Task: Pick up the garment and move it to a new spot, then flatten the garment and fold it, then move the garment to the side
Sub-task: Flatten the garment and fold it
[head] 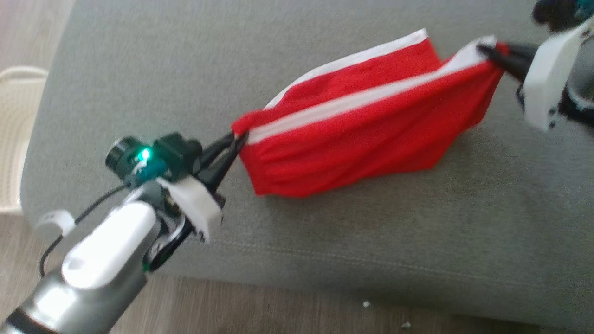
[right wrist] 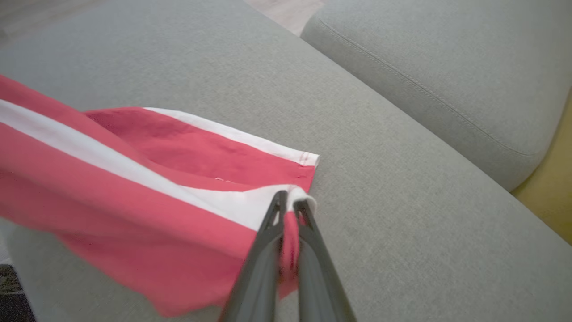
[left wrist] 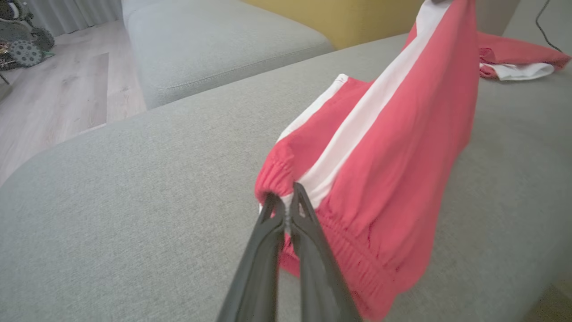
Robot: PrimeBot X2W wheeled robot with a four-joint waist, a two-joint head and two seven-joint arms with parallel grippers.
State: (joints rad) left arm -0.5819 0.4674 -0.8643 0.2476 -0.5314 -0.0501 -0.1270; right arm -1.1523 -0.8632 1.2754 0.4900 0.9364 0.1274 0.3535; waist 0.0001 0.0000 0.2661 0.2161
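Note:
The garment (head: 362, 125) is a pair of red shorts with white side stripes, stretched out above the grey sofa cushion (head: 139, 69). My left gripper (head: 239, 138) is shut on its elastic waistband end at the lower left. My right gripper (head: 486, 49) is shut on the white-striped hem corner at the upper right. In the left wrist view the garment (left wrist: 393, 152) hangs from my left gripper (left wrist: 286, 201), its lower edge sagging toward the cushion. In the right wrist view my right gripper (right wrist: 288, 201) pinches the hem of the garment (right wrist: 134, 197).
A second red and white cloth (left wrist: 514, 60) lies on the cushion further along. Another grey cushion (right wrist: 447, 58) adjoins this one. A pale woven basket (head: 18, 134) stands on the wooden floor (head: 278, 311) at the left, beyond the cushion's edge.

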